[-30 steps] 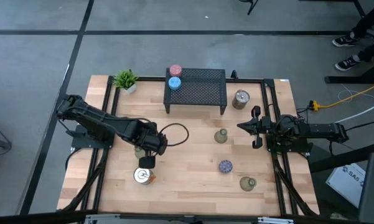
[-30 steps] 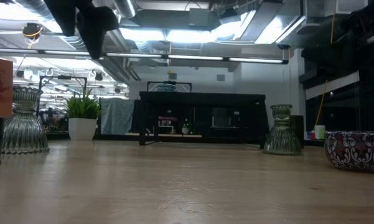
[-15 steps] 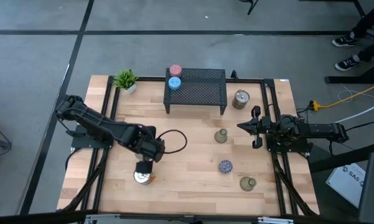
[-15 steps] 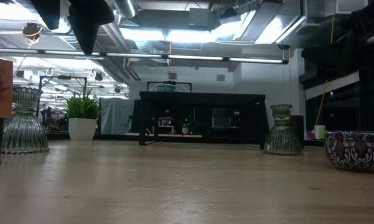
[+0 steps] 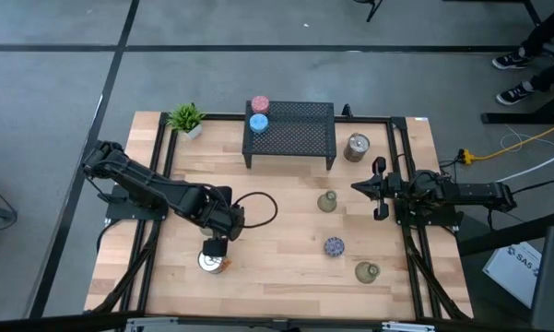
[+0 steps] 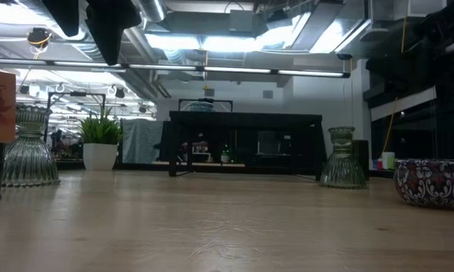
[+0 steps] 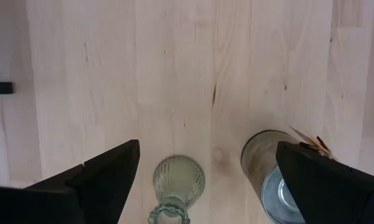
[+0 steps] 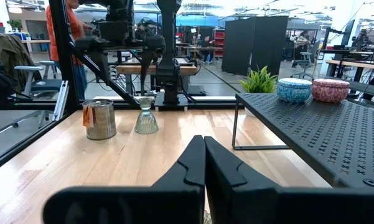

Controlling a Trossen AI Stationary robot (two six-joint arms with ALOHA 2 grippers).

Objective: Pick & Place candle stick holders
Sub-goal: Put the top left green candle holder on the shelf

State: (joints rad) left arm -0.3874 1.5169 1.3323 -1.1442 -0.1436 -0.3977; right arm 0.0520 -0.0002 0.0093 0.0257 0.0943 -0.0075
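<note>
The left gripper [image 7: 202,171] is spread wide above a ribbed green glass holder [image 7: 177,184], nothing held; the right gripper [image 8: 204,163], at three o'clock, is closed empty.

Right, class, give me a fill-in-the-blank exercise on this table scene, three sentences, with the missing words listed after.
1. The pink holder and the light blue holder sit on top of the black wire ____.
2. The left gripper, above the ribbed glass holder, has its fingers ____.
3. The right gripper waits at the table's right side with its fingers ____.

Missing words: rack; open; shut
</note>
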